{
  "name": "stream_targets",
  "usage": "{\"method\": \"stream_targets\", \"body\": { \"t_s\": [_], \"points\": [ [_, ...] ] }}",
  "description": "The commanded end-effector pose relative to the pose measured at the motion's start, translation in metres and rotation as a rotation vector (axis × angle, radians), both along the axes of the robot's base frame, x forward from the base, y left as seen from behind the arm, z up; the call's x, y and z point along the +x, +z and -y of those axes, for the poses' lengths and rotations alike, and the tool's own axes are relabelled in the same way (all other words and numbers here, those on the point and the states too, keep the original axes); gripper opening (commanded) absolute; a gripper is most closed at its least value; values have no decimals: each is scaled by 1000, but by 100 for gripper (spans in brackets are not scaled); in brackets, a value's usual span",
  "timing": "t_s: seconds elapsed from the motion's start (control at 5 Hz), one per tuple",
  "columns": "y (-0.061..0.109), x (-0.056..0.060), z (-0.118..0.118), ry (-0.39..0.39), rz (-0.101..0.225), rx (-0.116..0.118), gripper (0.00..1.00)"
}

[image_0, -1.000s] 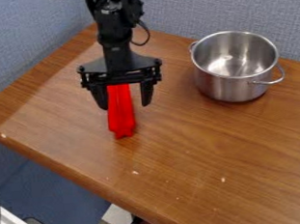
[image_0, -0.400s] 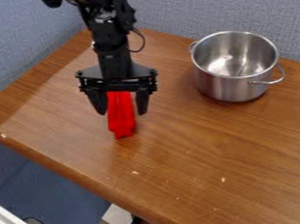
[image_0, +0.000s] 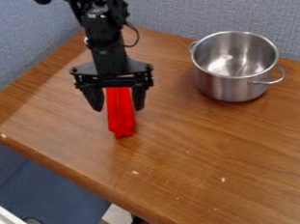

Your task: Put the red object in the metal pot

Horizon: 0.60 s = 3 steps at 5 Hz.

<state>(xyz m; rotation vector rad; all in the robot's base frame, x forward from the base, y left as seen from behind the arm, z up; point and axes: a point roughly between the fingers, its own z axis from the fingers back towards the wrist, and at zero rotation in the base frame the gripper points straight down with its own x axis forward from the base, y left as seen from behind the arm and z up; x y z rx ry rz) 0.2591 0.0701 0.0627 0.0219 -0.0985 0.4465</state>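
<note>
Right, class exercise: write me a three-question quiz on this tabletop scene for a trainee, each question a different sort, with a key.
1. True or false: the red object already lies inside the metal pot.
2. Multiple choice: the gripper is A) shut on the pot's handle, B) open, fingers either side of the red object's far end, C) out of view.
3. Fill in: seen from the camera, the pot stands to the ___ of the red object.

Key: 1 false, it lies on the wooden table; 2 B; 3 right.

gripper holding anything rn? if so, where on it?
Nothing held. The gripper is open, fingers straddling the upper end of the red object, which lies on the table.
</note>
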Motion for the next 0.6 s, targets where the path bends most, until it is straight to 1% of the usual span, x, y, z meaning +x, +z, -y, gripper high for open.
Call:
{"method": "stream_targets", "body": {
  "t_s": [0.0,0.2,0.4],
  "points": [
    [9,7,2,42,56,21,100],
    [3,9,2,76,59,26,100],
    [-13,9,3,101,32,47,100]
  ]
}}
